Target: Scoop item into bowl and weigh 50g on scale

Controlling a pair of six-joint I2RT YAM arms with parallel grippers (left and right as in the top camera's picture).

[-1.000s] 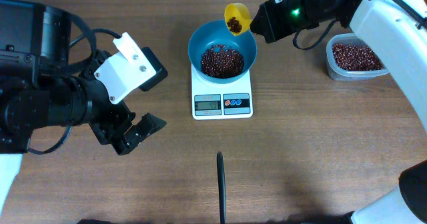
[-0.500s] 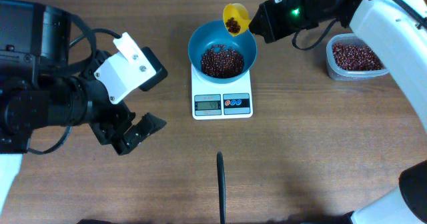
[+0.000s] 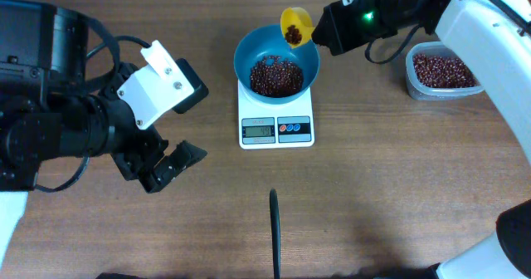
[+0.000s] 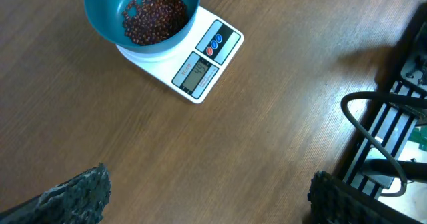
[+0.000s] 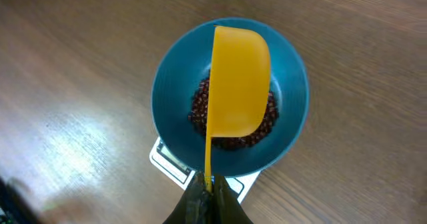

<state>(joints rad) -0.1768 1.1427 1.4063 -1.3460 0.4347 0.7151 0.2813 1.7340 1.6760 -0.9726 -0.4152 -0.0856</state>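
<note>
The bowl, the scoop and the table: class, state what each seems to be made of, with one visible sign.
The bowl: probably plastic, smooth teal with a soft sheen and even colour. The scoop: likely thin plastic, uniform matt yellow, apparently moulded in one piece with its handle. The table: wood-look top, brown with grain streaks; solid wood or laminate cannot be told.

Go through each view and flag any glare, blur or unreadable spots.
Overhead: even light, soft shadows, but the scale display is too small to read. Left wrist: bowl and scale sharp, the fingers of the left gripper blurred at the bottom corners. Right wrist: pale glare streaks on the table; the yellow scoop is crisp, the right gripper dark and soft.
</note>
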